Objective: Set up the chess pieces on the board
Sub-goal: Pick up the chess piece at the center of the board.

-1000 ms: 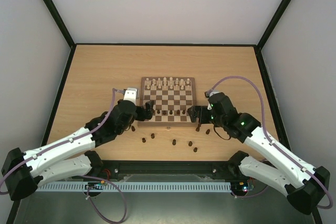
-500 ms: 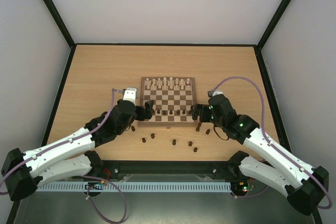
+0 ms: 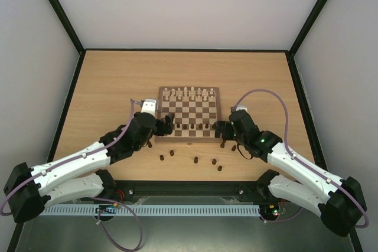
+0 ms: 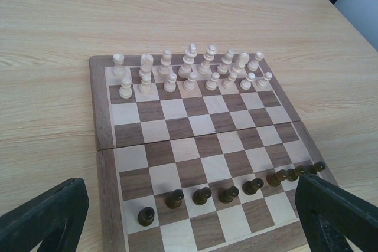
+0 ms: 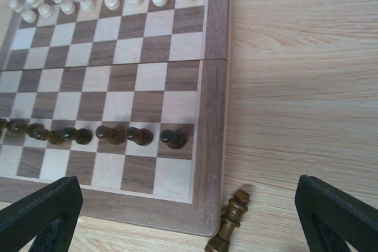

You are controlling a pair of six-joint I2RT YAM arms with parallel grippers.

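- Counting one chessboard (image 3: pixel 189 112), lying flat and open between the two grippers.
- Counting sixteen cream chessmen (image 4: pixel 190 79), upright in two rows of eight along the chessboard's far edge.
- Counting eight dark brown pawns (image 4: pixel 228 193) on the chessboard, upright in a single row one rank in from its near edge, one to a square.
- Counting about eight more dark brown chessmen (image 3: pixel 195 160) off the chessboard, scattered on the table (image 3: pixel 118 81) beyond its near edge; too small from above to tell their kinds.
- Noting one of these, a tall dark piece (image 5: pixel 230 223), lying on its side just beside the chessboard's near right corner; unclear whether touching the border.
- Finding the left gripper (image 3: pixel 168 124) at the chessboard's near left corner, jaws spread as wide as possible, nothing between them.
- Finding the right gripper (image 3: pixel 220 128) at the chessboard's near right corner, jaws equally wide, gripping nothing.
- Compared with a second earlier: right gripper and forearm shifted slightly left, closer to the chessboard's right side; left gripper hardly moved; same counts and same places for every chessman, on and off the chessboard.
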